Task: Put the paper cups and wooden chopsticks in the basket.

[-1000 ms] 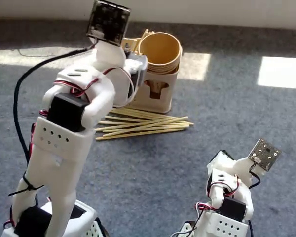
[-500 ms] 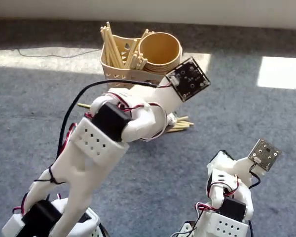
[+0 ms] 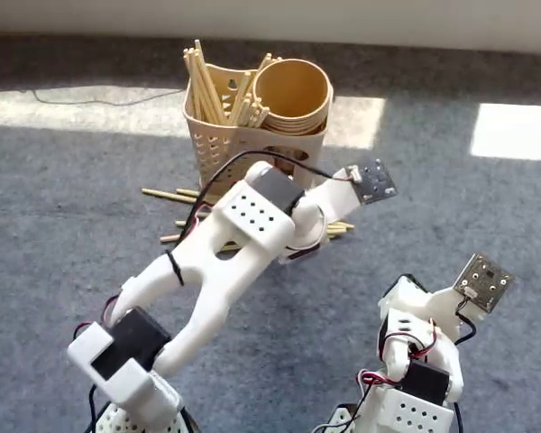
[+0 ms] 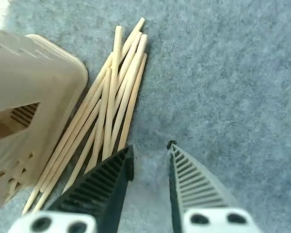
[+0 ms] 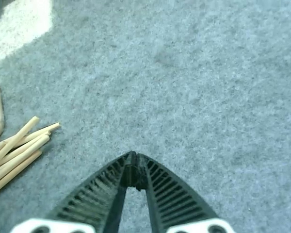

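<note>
While pale wooden chopsticks (image 4: 114, 97) are seen lying at near side of beige slotted plastic basket (image 4: 48, 82), left gripper (image 4: 149, 146) is held open beside them; right gripper (image 5: 134, 162) seen closed, empty.

Loose chopsticks (image 3: 167, 194): middle of the pile covered by the left arm (image 3: 243, 234) in the high view.
Basket (image 4: 34, 97): cut off at the frame edge in the left wrist view.
Paper cups (image 3: 293, 90): nested; their number cannot be told.
Right arm (image 3: 424, 361): base cut off at the high view's bottom edge.
</note>
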Robot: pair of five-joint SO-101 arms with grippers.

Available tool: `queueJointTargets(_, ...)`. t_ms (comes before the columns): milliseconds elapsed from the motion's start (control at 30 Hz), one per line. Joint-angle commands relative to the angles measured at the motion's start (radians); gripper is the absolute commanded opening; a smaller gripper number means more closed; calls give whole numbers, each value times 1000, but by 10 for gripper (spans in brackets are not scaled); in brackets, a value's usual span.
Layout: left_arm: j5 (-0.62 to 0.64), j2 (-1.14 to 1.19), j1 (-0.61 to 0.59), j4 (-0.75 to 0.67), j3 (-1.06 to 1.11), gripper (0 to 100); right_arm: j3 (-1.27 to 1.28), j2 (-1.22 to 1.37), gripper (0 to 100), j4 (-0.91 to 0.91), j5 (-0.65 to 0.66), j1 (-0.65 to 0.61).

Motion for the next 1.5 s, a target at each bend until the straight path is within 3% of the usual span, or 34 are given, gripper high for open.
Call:
queueJointTargets(0, -17, 54, -22, -38, -44, 130, 104, -10, 6, -33, 0, 8)
queueJointTargets(633, -61, 584, -110, 141, -575, 181, 104, -10, 6, -33, 0, 8)
queueJointTargets(900, -68, 654, -127, 149, -613, 75, 104, -10, 6, -33, 0, 8)
queueJointTargets(1067, -69, 654, -110, 227, -616, 10, 104, -10, 6, -33, 0, 8)
queueJointTargets(1467, -26, 651, -70, 285, -618, 7, 104, -10, 6, -33, 0, 8)
